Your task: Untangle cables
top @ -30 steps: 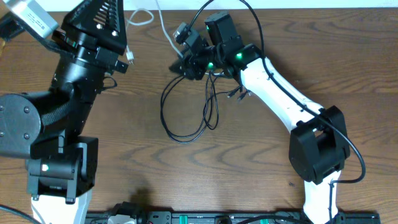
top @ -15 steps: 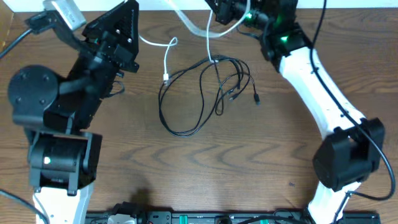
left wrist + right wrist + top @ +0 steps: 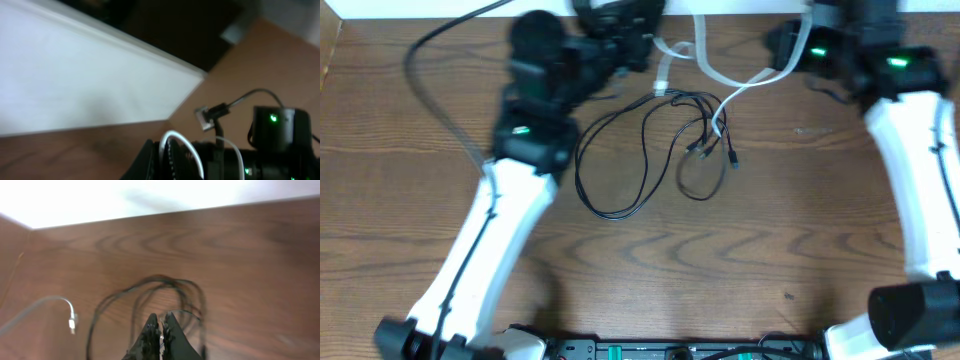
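The black cables [image 3: 582,172] lie in tangled loops on the wooden table at mid-back, their small plug ends [image 3: 732,158] to the right. The white cable [image 3: 745,90] runs from my left gripper [image 3: 638,45] down over the black tangle and up to my right gripper [image 3: 782,50]. In the left wrist view the white cable [image 3: 192,150] arcs over my left gripper [image 3: 165,147], which is shut on it. My right gripper [image 3: 161,316] is shut with a sliver of white cable between its fingers. Beyond it lie the black cables [image 3: 150,282] and a white cable [image 3: 45,302] end.
Both arms reach to the table's back edge, where a white wall [image 3: 420,8] begins. The white cable hangs between the two grippers. A black rail with electronics [image 3: 620,350] runs along the front edge.
The left arm has stretched forward to the back centre. The right arm has swung from the tangle to the back right and shut, lifting the white cable; the black loops have barely moved.
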Controlling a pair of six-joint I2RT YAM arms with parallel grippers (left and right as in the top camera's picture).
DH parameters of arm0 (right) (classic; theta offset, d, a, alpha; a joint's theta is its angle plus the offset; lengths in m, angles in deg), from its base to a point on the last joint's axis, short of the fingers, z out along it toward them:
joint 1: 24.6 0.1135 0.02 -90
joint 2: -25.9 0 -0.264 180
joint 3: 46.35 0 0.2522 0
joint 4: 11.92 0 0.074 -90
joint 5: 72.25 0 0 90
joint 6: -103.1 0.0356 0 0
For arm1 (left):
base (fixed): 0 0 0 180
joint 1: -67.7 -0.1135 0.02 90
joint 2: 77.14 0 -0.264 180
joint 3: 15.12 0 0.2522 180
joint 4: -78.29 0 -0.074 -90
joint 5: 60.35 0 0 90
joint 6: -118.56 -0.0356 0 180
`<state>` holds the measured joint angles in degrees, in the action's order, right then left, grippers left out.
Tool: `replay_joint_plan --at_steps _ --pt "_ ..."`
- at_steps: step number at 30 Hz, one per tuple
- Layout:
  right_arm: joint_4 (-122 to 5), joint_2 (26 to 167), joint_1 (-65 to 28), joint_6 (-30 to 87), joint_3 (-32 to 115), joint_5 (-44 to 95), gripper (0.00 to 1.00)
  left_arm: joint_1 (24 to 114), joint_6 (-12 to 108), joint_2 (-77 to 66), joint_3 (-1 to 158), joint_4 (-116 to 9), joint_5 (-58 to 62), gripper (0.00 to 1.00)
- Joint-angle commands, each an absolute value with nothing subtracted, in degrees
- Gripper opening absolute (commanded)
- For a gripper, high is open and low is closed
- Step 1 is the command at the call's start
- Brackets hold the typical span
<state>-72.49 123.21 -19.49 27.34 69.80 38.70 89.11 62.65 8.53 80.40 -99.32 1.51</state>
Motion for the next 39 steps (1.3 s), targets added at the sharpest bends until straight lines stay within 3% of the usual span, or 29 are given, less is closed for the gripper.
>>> replay_joint_plan --at_steps 1,6,9,10,11,12,14,16,19,26,32,39 --pt "-80.07 122.12 -27.21 25.64 69.82 37.19 0.01 99.58 61.86 15.2 81.45 -103.13 2.55 0.08" --pt "-87.37 122.25 -35.16 25.38 69.78 33.71 0.01 110.68 61.82 25.69 81.45 -110.21 10.44 0.08" --pt "-90.87 122.34 -37.18 24.61 69.71 30.35 0.01 115.66 61.82 32.4 81.45 -115.8 14.34 0.63" --pt "-91.37 122.43 -37.35 24.61 69.71 29.08 0.01 116.21 61.82 33.34 81.45 -116.11 14.34 0.72" --pt "-91.9 122.54 -37.5 24.61 69.71 27.79 0.01 117.02 61.82 35.04 81.45 -115.8 14.31 0.92" --pt "-92.27 122.6 -37.61 24.61 69.71 26.98 0.01 117.19 61.82 35.66 81.45 -115.26 14.31 0.96" --pt "-92.64 122.67 -37.81 24.59 69.65 26.65 0.12 117.06 61.16 36.68 81.45 -112.17 14.29 0.97" --pt "-92.75 122.67 -37.79 24.59 69.65 26.7 0.63 116.14 57.38 36.31 81.45 -108.55 13.5 0.97" --pt "-92.77 122.69 -37.66 24.52 69.63 26.7 0.83 113.89 52.71 34.37 81.45 -102.21 10.53 0.97" --pt "-93.65 123.43 -37.57 22.64 69.58 27.11 0.95 107.18 48.07 25.97 81.45 -85.16 9.11 0.98" --pt "-93.89 127.78 -36.8 13.92 69.56 36.05 0.95 101.39 36.64 14.65 81.45 -70.36 9.4 0.98" --pt "-97.03 132.72 -32.19 7.43 69.56 37.52 0.98 91.38 36.47 6.06 81.45 -56.18 9.37 0.98"
